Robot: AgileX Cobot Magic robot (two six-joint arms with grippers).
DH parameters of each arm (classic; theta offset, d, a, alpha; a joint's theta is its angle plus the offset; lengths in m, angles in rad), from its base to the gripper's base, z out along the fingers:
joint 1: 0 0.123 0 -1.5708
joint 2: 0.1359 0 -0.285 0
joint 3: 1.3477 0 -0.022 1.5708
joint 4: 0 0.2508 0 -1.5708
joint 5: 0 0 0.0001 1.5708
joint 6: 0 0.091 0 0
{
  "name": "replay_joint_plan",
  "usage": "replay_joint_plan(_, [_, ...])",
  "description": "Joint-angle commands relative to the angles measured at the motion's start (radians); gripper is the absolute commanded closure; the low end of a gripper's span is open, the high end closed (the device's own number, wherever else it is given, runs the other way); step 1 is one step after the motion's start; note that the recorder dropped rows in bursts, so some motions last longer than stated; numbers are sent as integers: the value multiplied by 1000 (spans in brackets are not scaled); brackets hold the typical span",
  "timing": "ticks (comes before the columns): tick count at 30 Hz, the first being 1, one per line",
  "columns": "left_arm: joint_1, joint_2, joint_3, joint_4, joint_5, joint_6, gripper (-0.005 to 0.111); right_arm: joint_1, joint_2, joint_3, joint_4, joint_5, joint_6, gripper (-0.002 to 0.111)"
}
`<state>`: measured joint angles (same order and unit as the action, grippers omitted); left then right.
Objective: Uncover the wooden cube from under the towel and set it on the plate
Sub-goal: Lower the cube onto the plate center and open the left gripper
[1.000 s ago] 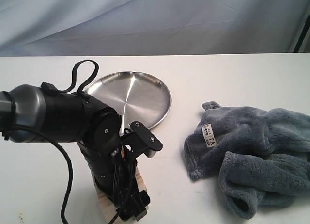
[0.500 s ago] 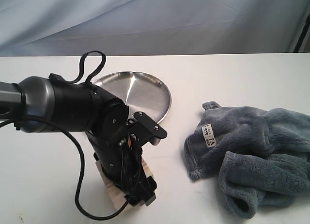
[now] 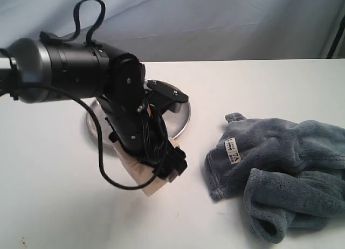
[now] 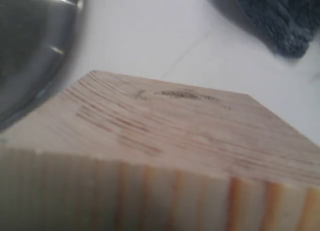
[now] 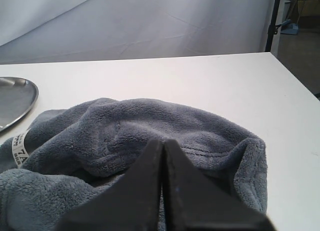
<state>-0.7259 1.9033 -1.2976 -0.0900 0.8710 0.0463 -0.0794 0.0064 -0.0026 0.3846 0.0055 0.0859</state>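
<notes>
The plush blue-grey fleece towel (image 3: 280, 173) lies crumpled at the near right of the white bench (image 3: 48, 206). A small white label (image 3: 232, 149) with dark print shows on the towel's left edge. The right hand (image 5: 161, 146) sits well above the towel with its two black fingers (image 5: 182, 196) pressed together and nothing between them.

Left of the towel and apart from it, the left hand (image 3: 156, 165) pinches the pale light-wood cube (image 3: 141, 176). One black finger lies against the cube's right side, and a bundle of black cables crosses in front. The cube is tilted, with one corner pointing down toward the bench. Whether that corner touches the bench cannot be told. In the left wrist view the cube (image 4: 165, 141) fills most of the frame:
- The broad face shows fine brown grain lines running lengthwise, with a faint dark smudge.
- The adjoining face shows end-grain banding in cream and orange-tan.
- The edges are sharp and square.

The cube hangs at the near rim of the round brushed-steel plate (image 3: 180, 117). The plate lies flat on the bench behind the arm, which hides part of it. A blue-grey cloth backdrop (image 3: 215, 22) hangs beyond the bench's far edge.
</notes>
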Motion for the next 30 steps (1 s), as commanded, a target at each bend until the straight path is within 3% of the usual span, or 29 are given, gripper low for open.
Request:
replay_joint_plan(1, [51, -17, -76, 3, 32, -20, 100, 0, -6, 3, 5, 12, 4, 105])
replay_joint_plan(15, [152, -2, -216, 81, 77, -46, 100, 0, -6, 3, 5, 12, 4, 105])
replay_joint_plan(23, [168, 140, -432, 231, 250, -125, 100, 0, -6, 3, 5, 12, 4, 105])
replay_joint_plan(30, [184, 311, -665, 186, 300, -131, 100, 0, -6, 3, 5, 12, 4, 105])
